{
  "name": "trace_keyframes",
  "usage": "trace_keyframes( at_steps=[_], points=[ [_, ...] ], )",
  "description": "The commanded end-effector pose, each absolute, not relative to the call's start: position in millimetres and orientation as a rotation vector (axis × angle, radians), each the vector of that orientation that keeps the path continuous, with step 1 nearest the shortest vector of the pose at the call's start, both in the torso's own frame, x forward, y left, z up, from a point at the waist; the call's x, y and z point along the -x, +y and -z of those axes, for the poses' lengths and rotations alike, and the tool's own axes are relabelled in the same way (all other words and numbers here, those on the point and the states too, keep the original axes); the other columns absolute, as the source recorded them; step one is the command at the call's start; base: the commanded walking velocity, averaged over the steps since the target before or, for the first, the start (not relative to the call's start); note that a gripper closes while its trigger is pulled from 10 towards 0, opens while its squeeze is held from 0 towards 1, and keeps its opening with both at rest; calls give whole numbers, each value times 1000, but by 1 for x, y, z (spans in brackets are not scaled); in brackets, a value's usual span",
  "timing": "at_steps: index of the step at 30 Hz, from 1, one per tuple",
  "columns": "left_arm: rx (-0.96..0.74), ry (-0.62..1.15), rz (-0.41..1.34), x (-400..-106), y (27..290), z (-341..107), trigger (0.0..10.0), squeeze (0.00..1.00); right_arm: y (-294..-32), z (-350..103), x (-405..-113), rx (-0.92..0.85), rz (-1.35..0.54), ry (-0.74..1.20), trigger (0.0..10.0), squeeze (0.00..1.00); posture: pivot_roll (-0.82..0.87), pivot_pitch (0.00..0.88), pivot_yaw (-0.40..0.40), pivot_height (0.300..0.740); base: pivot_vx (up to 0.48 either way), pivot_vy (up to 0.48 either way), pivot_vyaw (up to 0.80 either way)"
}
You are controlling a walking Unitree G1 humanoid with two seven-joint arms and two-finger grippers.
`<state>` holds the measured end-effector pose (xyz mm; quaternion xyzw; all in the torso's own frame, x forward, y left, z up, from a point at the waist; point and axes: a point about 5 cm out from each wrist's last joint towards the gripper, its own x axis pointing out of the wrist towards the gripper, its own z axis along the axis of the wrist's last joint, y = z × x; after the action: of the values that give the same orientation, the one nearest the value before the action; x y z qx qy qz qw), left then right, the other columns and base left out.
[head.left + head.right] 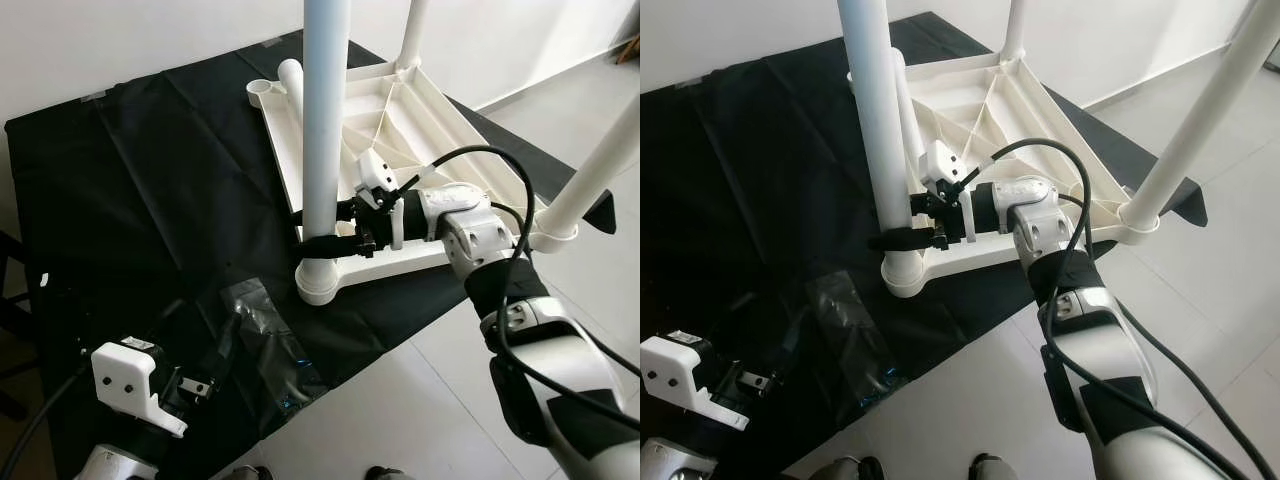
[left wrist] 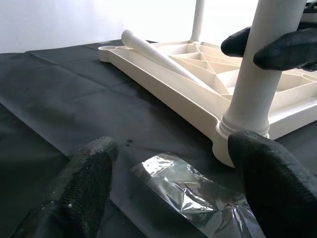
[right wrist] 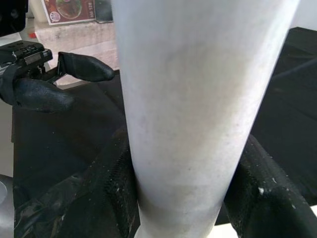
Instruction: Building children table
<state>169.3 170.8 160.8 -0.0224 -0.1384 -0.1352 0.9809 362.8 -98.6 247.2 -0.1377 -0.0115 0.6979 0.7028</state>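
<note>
Tabletop [image 1: 400, 120] white, upside-down, ribbed; right gripper [image 1: 330, 228] clamps leg [image 1: 325, 120].

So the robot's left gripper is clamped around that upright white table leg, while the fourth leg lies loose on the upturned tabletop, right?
Not quite: it is the right gripper that is clamped around the upright white table leg, as the left eye view shows. The left gripper hangs open over the black cloth near a clear plastic bag. The loose leg does lie on the upturned tabletop.
</note>
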Motion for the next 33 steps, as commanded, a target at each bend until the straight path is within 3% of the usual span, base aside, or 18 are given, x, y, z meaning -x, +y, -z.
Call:
trace_keyframes(
  at_steps=[1, 4, 5, 7, 9, 10, 11, 12, 13, 15, 17, 25, 26, 27, 28, 31, 32, 33],
  points=[
    [48, -271, 272, -167, 169, -160, 10000, 0, -97, -249, -362, 300, -1575, -57, 0, 0, 100, 228, 1, 740, 0, 0, 0],
    [49, -271, 271, -167, 169, -160, 10000, 0, -98, -248, -363, 300, -1576, -57, 0, 0, 100, 228, 1, 740, 0, 0, 0],
    [52, -272, 272, -167, 169, -159, 10000, 0, -101, -243, -363, 296, -1497, -62, 0, 0, 85, 223, -5, 740, 0, 0, 0],
    [56, -273, 272, -168, 168, -158, 10000, 0, -104, -228, -364, 220, -1239, -52, 0, 0, 81, 220, -12, 740, 0, 0, 0],
    [57, -275, 270, -168, 169, -158, 10000, 0, -90, -203, -358, 102, -826, -64, 0, 0, 66, 219, -12, 740, 0, 0, 0],
    [57, -275, 270, -168, 169, -158, 10000, 0, -90, -203, -358, 102, -826, -64, 0, 0, 66, 219, -12, 740, 0, 0, 0],
    [57, -275, 269, -168, 170, -158, 10000, 0, -94, -190, -355, 94, -560, -23, 0, 0, 62, 219, -8, 740, 0, 0, 0],
    [58, -275, 270, -169, 170, -159, 10000, 0, -88, -178, -337, 111, -477, -2, 0, 0, 56, 219, -3, 740, 0, 0, 0],
    [58, -275, 270, -169, 170, -159, 10000, 0, -88, -178, -337, 111, -477, -2, 0, 0, 56, 219, -3, 740, 0, 0, 0],
    [55, -274, 276, -171, 171, -158, 10000, 0, -59, -170, -302, 148, -516, 4, 0, 0, 50, 204, 14, 740, 0, 0, 0],
    [53, -273, 277, -172, 171, -157, 10000, 0, -50, -170, -294, 152, -550, -10, 0, 0, 50, 204, 14, 740, 0, 0, 0],
    [51, -273, 274, -175, 173, -155, 10000, 0, -45, -170, -303, 175, -593, -25, 0, 0, 51, 187, 4, 740, 0, 0, 0],
    [50, -274, 271, -176, 173, -155, 10000, 0, -44, -171, -304, 175, -624, -21, 980, 0, 50, 187, 6, 740, 0, 0, 0],
    [50, -274, 271, -176, 173, -155, 10000, 0, -44, -171, -304, 175, -624, -21, 980, 0, 50, 187, 6, 740, 0, 0, 0],
    [49, -275, 269, -176, 173, -155, 10000, 0, -41, -173, -302, 173, -627, -14, 10000, 0, 50, 187, 6, 740, 0, 0, 0],
    [50, -274, 271, -177, 173, -155, 10000, 0, -27, -185, -290, 144, -753, -25, 10000, 0, 54, 189, 8, 740, 0, 0, 0],
    [50, -274, 272, -177, 173, -155, 10000, 0, -25, -189, -290, 115, -819, -17, 10000, 1000, 59, 190, 3, 740, 0, 0, 0],
    [50, -275, 272, -177, 173, -155, 10000, 0, -25, -193, -290, 90, -874, -8, 10000, 1000, 59, 190, 3, 740, 0, 0, 0]
  ],
)
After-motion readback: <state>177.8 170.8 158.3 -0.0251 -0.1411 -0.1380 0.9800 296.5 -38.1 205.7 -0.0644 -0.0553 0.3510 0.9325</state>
